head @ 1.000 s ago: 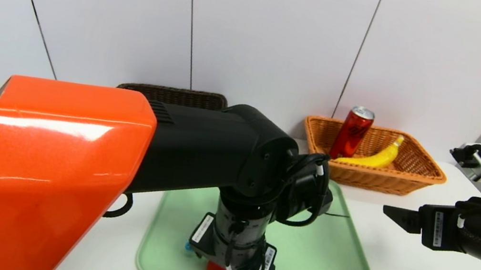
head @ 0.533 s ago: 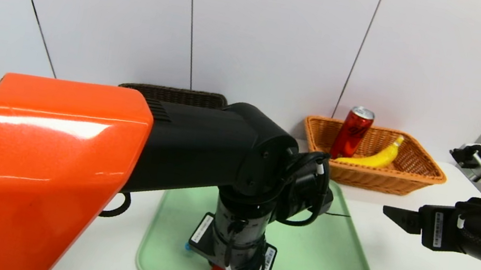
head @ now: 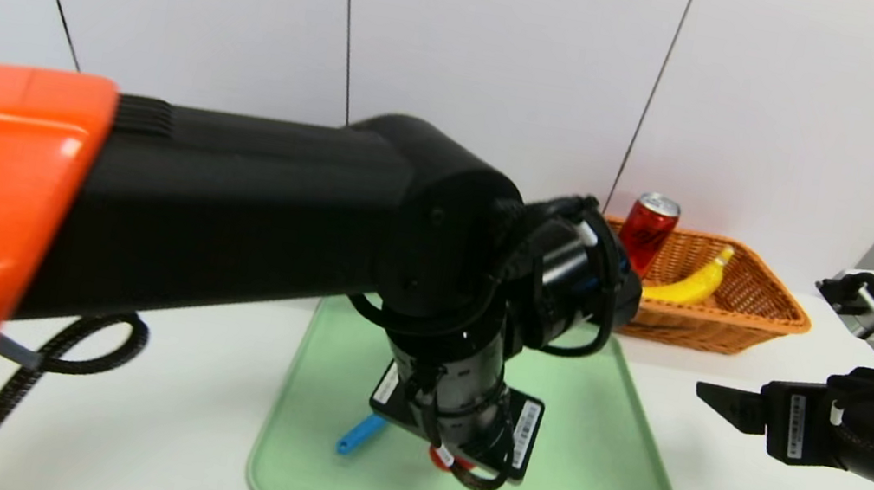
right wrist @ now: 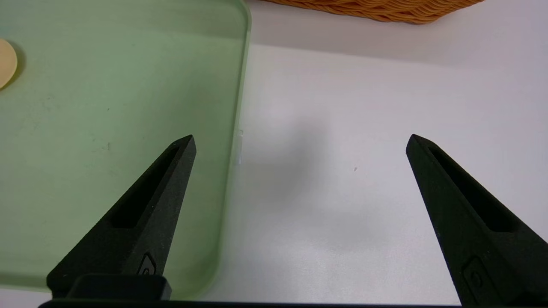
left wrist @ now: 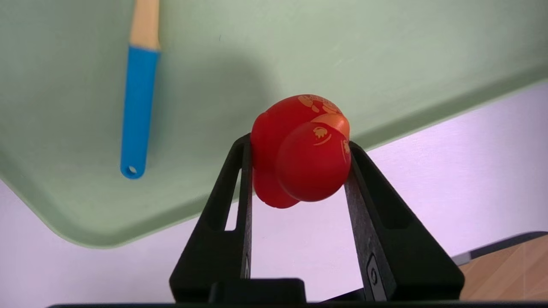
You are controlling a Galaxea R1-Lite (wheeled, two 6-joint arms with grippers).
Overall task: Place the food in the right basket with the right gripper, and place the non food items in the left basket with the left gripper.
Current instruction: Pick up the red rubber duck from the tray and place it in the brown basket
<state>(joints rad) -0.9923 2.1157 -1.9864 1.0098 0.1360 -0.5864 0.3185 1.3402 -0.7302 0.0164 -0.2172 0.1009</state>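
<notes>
My left hand (left wrist: 299, 149) is clenched on the small red rubber duck (left wrist: 302, 149), one finger on each flank, so the rounded body cannot roll out. The duck hangs clear of the pale green plastic tray (left wrist: 385, 64), over its near part. The arm reaches across the tray with the wrist pitched steeply down, which keeps the duck below the hand for carriage to the dark brown basket, hidden behind my arm in the head view. The spoon with the blue handle (left wrist: 137, 111) lies flat on the tray beside the duck, apart from it. My right hand (right wrist: 299, 141) is released, fingers spread wide, parked above the white worktop (right wrist: 364, 128) just beside the tray. The long yellow banana (head: 689, 285) and slim red drink can (head: 648, 230) rest in the orange-tan wicker basket (head: 749, 325).
</notes>
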